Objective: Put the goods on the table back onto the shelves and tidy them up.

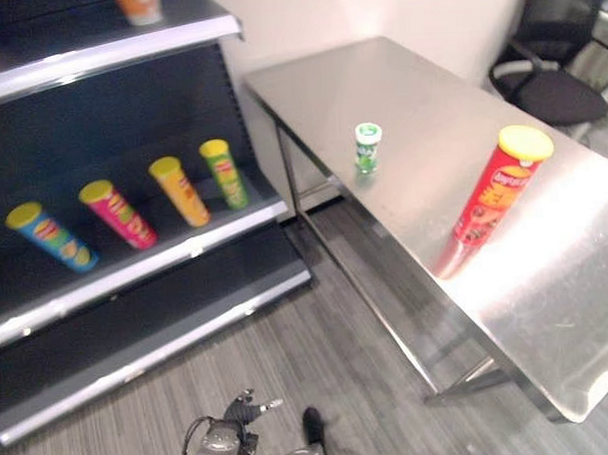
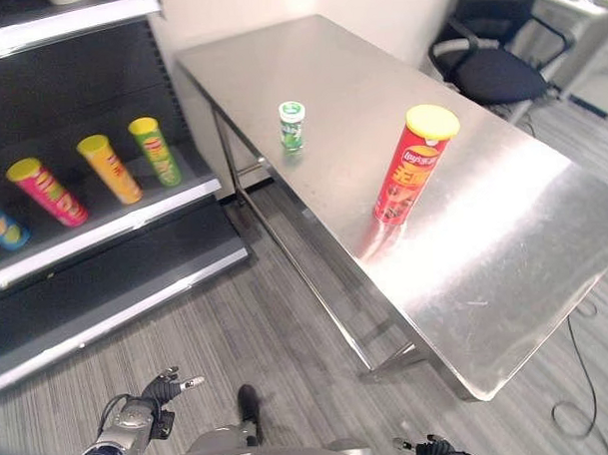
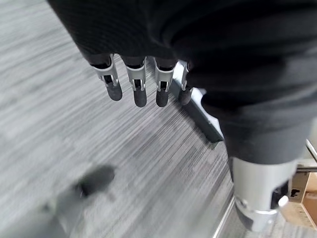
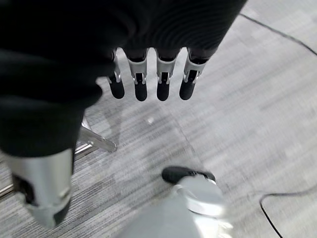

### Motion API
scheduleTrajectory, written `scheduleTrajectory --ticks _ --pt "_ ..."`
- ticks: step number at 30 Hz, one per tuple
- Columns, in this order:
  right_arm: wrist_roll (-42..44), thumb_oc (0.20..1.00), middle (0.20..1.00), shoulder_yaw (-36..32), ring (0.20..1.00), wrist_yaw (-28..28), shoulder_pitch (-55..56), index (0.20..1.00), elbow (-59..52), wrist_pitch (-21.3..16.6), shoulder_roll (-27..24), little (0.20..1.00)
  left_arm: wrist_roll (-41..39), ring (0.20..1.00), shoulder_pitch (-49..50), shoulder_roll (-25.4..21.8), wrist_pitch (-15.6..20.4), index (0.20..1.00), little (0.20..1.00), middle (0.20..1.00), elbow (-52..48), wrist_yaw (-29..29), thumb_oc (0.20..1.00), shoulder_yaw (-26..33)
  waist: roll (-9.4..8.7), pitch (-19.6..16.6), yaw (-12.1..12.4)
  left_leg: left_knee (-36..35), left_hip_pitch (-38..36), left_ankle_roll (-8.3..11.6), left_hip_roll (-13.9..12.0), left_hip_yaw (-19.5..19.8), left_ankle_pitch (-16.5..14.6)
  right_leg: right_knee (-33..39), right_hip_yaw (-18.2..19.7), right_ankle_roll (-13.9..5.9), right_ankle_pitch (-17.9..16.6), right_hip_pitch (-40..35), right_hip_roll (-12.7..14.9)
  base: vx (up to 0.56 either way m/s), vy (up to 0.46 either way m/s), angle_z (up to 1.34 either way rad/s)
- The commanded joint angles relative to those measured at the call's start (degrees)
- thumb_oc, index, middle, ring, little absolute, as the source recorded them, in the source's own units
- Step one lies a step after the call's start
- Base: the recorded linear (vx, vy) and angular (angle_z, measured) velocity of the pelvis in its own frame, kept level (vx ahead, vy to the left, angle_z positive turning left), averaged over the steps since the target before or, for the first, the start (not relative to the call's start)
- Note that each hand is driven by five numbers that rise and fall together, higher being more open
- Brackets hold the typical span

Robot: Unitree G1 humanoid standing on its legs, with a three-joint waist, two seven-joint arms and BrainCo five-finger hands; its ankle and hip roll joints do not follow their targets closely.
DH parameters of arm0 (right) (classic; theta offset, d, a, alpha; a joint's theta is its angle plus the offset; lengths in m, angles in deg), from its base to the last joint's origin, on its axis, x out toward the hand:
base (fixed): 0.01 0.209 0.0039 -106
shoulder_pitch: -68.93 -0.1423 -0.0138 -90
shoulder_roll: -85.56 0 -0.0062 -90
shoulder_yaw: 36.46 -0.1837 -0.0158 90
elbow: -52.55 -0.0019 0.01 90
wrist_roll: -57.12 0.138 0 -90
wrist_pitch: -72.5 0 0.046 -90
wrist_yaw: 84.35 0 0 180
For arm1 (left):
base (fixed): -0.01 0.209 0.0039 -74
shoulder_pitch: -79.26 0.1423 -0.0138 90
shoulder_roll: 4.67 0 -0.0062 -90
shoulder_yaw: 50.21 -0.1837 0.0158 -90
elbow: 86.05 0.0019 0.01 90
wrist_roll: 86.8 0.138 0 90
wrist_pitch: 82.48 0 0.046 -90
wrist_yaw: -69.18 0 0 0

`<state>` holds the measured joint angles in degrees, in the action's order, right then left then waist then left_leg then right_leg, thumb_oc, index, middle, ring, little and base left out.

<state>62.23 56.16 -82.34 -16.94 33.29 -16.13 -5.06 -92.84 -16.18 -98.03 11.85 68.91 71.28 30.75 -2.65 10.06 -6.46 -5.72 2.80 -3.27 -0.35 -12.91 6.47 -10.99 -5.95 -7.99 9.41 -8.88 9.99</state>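
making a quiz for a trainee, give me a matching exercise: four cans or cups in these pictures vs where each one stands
Things:
1. red can
2. green cup
3. blue can
4. green can

Places:
A. shelf, leftmost in the row
B. table, nearer the wall
C. shelf, rightmost in the row
D. table, nearer the robot

Pairs: 1-D, 2-B, 3-A, 4-C

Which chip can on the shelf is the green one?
The green can is the one at the end of the row nearest the table. Next to it stand the orange can, the pink can and the blue can.
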Motion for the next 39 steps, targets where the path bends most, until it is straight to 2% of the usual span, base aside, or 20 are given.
scheduleTrajectory --ticks 1,3,4,7,9,13,17,18,19,23,24,27,28,31,32,33,34,37,38,39 --pt "2.63 1.0 1.0 -1.33 1.0 -0.02 -0.63 1.0 0.1 0.3 -2.97 1.0 0.41 1.0 1.53 -1.81 0.44 1.0 1.0 1.0 -2.73 0.32 1.0 0.54 -0.2 1.66 1.76 1.76 -3.74 6.1 -4.98 -0.34 -6.02 -3.99 0.56 -4.41 -3.09 7.46 2.64 0.01 0.104 0.05" --pt "3.31 1.0 1.0 -3.47 1.0 0.48 1.24 1.0 1.86 0.56 -2.95 1.0 0.71 1.0 1.26 -2.21 0.43 1.0 1.0 1.0 -2.89 0.27 1.0 0.58 0.11 2.48 0.57 0.93 -5.92 5.67 -4.77 -1.96 -7.31 -8.12 -2.07 -4.17 -4.75 10.94 3.24 0.03 0.124 -0.04" --pt "3.31 1.0 1.0 -3.48 1.0 0.48 1.24 1.0 1.86 0.55 -2.95 1.0 0.71 1.0 1.26 -2.2 0.43 1.0 1.0 1.0 -2.89 0.27 1.0 0.58 0.12 2.52 0.58 0.92 -5.97 5.68 -4.79 -1.95 -7.32 -8.11 -2.08 -4.16 -4.75 10.88 3.22 0.05 0.056 -0.2" --pt "6.08 1.0 1.0 -7.65 1.0 1.6 2.22 1.0 5.53 0.98 -3.76 1.0 1.04 1.0 0.56 -2.69 0.45 1.0 1.0 1.0 -2.88 0.12 1.0 0.34 0.28 3.11 -0.54 1.04 -6.61 6.13 -4.58 -2.41 -8.17 -0.02 -5.34 -2.79 -3.9 10.93 2.35 0.04 -0.021 -0.04" --pt "9.62 1.0 1.0 -11.28 1.0 2.03 4.22 1.0 7.07 0.63 -3.9 1.0 1.47 1.0 0.3 -2.13 0.87 1.0 1.0 1.0 -2.32 -0.07 1.0 0.05 -0.03 3.12 -1.48 1.5 -7.01 6.12 -4.48 -2.5 -8.23 3.12 -3.21 -3.36 -4.26 10.29 1.6 0.05 -0.026 0.01" --pt "13.35 1.0 1.0 -17.4 1.0 2.64 6.67 1.0 10.97 1.19 -7.48 1.0 1.37 1.0 -0.07 -1.5 1.12 1.0 1.0 1.0 -1.86 -0.4 1.0 0.11 -0.42 1.81 -2.33 1.51 -7.32 6.82 -4.86 -3.33 -8.39 8.46 -3.2 -3.05 -4.9 7.8 1.33 0.07 -0.045 -0.07" --pt "14.9 1.0 1.0 -23.7 1.0 3.39 9.21 1.0 13.35 1.41 -12.82 1.0 2.4 1.0 -0.81 -1.32 1.26 1.0 1.0 1.0 -2.13 -0.62 1.0 -0.7 -0.8 1.08 -3.29 1.9 -7.37 7.44 -5.25 -3.1 -8.63 10.21 -3.89 -2.98 -4.87 5.9 1.3 0.06 -0.034 -0.01" --pt "16.0 1.0 1.0 -27.47 1.0 3.81 10.79 1.0 14.74 1.39 -15.48 1.0 2.78 1.0 -1.15 -1.27 1.25 1.0 1.0 1.0 -2.15 -0.66 1.0 -0.98 -0.83 0.59 -3.71 2.05 -7.54 7.69 -5.39 -3.14 -8.83 10.69 -4.11 -2.99 -4.75 5.2 1.18 0.07 -0.017 0.06" --pt "16.0 1.0 1.0 -27.48 1.0 3.81 10.79 1.0 14.74 1.38 -15.49 1.0 2.78 1.0 -1.15 -1.25 1.25 1.0 1.0 1.0 -2.15 -0.65 1.0 -0.98 -0.81 0.6 -3.71 2.05 -7.55 7.69 -5.39 -3.13 -8.84 10.7 -4.12 -2.99 -4.76 5.18 1.18 0.09 -0.02 0.02" --pt "18.68 1.0 1.0 -36.36 1.0 6.25 13.76 1.0 12.17 0.15 -21.13 1.0 3.76 1.0 -1.77 -0.88 0.9 1.0 1.0 1.0 -0.87 0.21 1.0 -0.42 -1.28 -0.6 -4.95 1.9 -7.93 8.26 -5.9 -3.4 -8.88 11.76 -4.03 -3.06 -4.7 4.39 0.79 0.06 -0.014 -0.02" --pt "18.66 1.0 1.0 -36.49 1.0 6.28 13.88 1.0 12.05 0.2 -21.14 1.0 3.77 1.0 -1.79 -0.78 0.9 1.0 1.0 1.0 -0.86 0.23 1.0 -0.48 -1.19 -0.61 -4.91 1.89 -7.94 8.27 -5.91 -3.39 -8.88 11.77 -4.05 -3.06 -4.7 4.38 0.79 0.05 -0.009 -0.02" --pt "18.34 1.0 1.0 -39.46 1.0 8.67 14.7 1.0 6.72 -0.76 -23.55 1.0 4.55 1.0 -1.86 -0.38 0.71 1.0 1.0 1.0 -0.58 0.73 1.0 -0.35 -1.19 -0.87 -5.31 1.82 -7.94 8.39 -6.05 -3.49 -8.89 11.8 -3.82 -3.1 -4.63 4.44 0.7 0.01 0.003 -0.01" --pt "17.72 1.0 1.0 -44.67 1.0 12.16 16.98 1.0 -5.34 -2.61 -25.98 1.0 5.6 1.0 -0.95 0.14 0.53 1.0 1.0 1.0 -0.5 1.05 1.0 0.38 -1.25 -0.99 -6.15 1.56 -8.48 8.45 -6.1 -3.74 -9.25 11.91 -3.56 -3.26 -4.29 4.05 0.73 0.04 0.017 -0.02" --pt "13.87 1.0 1.0 -48.57 1.0 15.32 18.19 1.0 -29.54 -6.03 -26.38 1.0 5.61 1.0 0.01 1.17 0.78 1.0 1.0 1.0 -1.41 1.53 1.0 1.78 -0.79 -1.04 -6.93 1.44 -8.95 8.43 -6.05 -4.19 -9.59 11.89 -2.95 -3.33 -4.09 4.26 0.67 0.02 0.023 -0.07" --pt "13.66 1.0 1.0 -48.82 1.0 15.46 18.37 1.0 -30.14 -5.67 -26.03 1.0 5.63 1.0 -0.05 1.17 0.77 1.0 1.0 1.0 -1.42 1.54 1.0 1.7 -0.73 -1.15 -6.81 1.35 -8.71 8.41 -6.08 -4.24 -9.3 11.96 -2.9 -3.26 -4.35 4.54 0.62 0.0 0.029 -0.12" --pt "11.2 1.0 1.0 -51.76 1.0 14.19 17.08 1.0 -45.64 -8.76 -30.38 1.0 5.77 1.0 1.11 1.37 1.15 1.0 1.0 1.0 -2.37 0.8 1.0 2.2 -0.53 -0.89 -7.05 1.41 -9.43 8.43 -6.07 -4.86 -9.9 11.76 -2.59 -3.21 -3.83 4.25 0.63 -0.01 0.02 -0.09" --pt "11.08 1.0 1.0 -51.88 1.0 14.23 17.12 1.0 -45.98 -8.54 -30.2 1.0 5.78 1.0 1.07 1.37 1.12 1.0 1.0 1.0 -2.41 0.8 1.0 2.21 -0.48 -0.97 -6.98 1.31 -9.2 8.41 -6.11 -4.93 -9.59 11.83 -2.52 -3.14 -4.12 4.53 0.56 0.0 0.026 -0.12" --pt "11.0 1.0 1.0 -52.59 1.0 11.31 14.61 1.0 -56.79 -10.88 -33.47 1.0 5.16 1.0 2.43 1.35 1.42 1.0 1.0 1.0 -4.2 -0.2 1.0 2.42 -0.38 -1.07 -6.43 1.32 -9.42 8.53 -6.25 -5.33 -9.6 12.07 -2.78 -3.05 -3.93 4.17 0.54 0.0 0.001 -0.01" --pt "10.65 1.0 1.0 -50.77 1.0 8.83 12.55 1.0 -60.96 -11.75 -35.93 1.0 5.08 1.0 3.39 1.3 1.81 1.0 1.0 1.0 -5.53 -1.17 1.0 2.1 -0.39 -1.26 -5.56 1.41 -9.44 8.59 -6.37 -5.4 -9.5 12.14 -3.16 -3.02 -3.8 3.84 0.48 0.0 0.0 0.0" --pt "10.62 1.0 1.0 -50.66 1.0 8.81 12.43 1.0 -61.03 -11.65 -35.94 1.0 5.09 1.0 3.46 1.29 1.78 1.0 1.0 1.0 -5.61 -1.2 1.0 2.21 -0.38 -1.31 -5.65 1.38 -9.4 8.6 -6.38 -5.41 -9.46 12.18 -3.15 -3.01 -3.84 3.88 0.46 0.0 0.0 0.0"
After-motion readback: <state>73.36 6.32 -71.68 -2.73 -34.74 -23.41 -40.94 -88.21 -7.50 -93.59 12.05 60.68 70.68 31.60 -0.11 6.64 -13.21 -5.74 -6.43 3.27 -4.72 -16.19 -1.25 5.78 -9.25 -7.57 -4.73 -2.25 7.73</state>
